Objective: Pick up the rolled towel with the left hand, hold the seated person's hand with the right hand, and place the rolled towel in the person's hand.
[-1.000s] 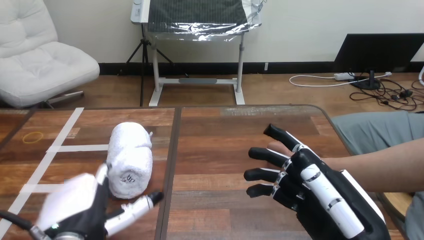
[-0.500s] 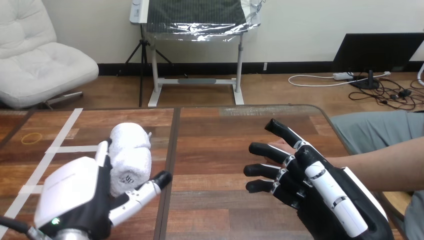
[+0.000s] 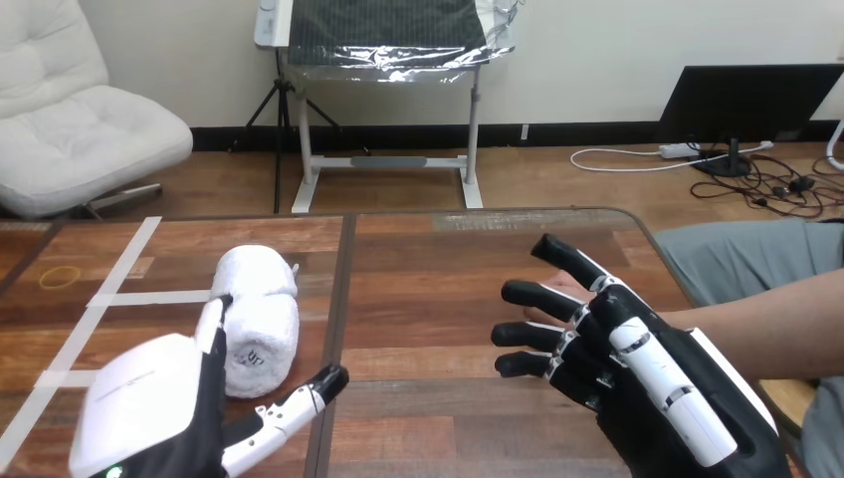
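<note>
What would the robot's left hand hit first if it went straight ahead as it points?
Probably the rolled towel: the open left hand points at its near end, though depth is unclear.

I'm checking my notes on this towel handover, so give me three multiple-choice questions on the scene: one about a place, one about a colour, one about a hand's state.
1. Where does the rolled towel lie? A) on the left half of the table B) in a basket C) on a plate
2. What colour is the towel? A) blue B) white C) green
3. How is the left hand? A) shut on the towel B) shut, holding nothing C) open by the towel's near end
Answers: 1 A, it rests on bare wood left of the middle seam. 2 B, it is white all over. 3 C, its fingers are straight and none curl round the towel.
</note>
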Robot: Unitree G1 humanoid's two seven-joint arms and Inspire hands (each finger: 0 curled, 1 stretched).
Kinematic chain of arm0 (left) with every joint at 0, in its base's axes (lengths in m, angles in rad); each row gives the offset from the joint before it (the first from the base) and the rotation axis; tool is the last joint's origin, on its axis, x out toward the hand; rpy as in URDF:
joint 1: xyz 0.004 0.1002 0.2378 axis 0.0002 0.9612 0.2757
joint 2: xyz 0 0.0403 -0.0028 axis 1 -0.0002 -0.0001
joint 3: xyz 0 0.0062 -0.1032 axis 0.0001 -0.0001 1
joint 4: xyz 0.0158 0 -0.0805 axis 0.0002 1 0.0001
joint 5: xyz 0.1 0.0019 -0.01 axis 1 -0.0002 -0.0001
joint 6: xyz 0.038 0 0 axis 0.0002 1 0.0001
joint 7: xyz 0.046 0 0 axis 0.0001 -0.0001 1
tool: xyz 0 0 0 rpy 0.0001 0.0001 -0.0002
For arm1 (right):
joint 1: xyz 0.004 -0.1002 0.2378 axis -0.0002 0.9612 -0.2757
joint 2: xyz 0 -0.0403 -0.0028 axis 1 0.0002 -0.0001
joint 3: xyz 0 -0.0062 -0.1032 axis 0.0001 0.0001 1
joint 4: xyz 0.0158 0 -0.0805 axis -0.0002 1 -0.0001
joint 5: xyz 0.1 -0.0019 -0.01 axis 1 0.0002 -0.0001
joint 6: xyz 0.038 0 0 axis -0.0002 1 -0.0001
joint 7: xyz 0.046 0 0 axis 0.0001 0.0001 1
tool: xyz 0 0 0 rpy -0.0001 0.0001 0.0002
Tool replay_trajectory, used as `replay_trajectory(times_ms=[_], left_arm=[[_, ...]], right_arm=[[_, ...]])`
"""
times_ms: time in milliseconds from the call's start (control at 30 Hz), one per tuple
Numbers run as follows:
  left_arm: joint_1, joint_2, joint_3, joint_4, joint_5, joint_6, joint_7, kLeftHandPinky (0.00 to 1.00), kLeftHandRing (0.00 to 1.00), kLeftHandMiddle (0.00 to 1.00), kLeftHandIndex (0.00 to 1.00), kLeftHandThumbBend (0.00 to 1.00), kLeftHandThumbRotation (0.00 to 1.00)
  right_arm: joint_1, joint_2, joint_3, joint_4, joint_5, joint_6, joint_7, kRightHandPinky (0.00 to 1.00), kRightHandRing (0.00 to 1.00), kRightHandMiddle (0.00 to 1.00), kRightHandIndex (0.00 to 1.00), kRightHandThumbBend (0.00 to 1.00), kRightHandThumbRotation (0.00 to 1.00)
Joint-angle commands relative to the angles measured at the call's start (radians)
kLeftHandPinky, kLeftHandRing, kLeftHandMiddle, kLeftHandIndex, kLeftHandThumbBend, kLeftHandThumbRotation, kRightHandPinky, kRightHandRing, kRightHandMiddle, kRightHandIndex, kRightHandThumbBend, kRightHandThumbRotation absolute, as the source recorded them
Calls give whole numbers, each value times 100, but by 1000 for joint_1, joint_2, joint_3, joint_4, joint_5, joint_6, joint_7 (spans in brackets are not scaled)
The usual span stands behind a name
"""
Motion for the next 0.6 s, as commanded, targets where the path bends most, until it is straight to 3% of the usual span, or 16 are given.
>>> replay_trajectory(times_ms=[0,233,300,567], left_arm=[[20,-68,-4,-55,-30,-43,117,74,84,89,98,76,100],[46,-84,-7,-36,-94,-76,264,78,87,93,100,76,100],[7,-90,-1,14,-96,-66,313,81,89,94,100,78,100],[-79,-77,16,96,-100,-36,340,85,90,94,100,80,100]], right_arm=[[-54,4,11,-39,12,-2,-3,65,70,80,92,29,55],[-44,1,25,-41,-2,-3,-3,65,70,80,92,31,55],[-53,-5,22,-31,-5,-7,2,65,71,81,92,32,55],[-71,-13,20,-20,-35,-23,7,66,73,82,92,30,56]])
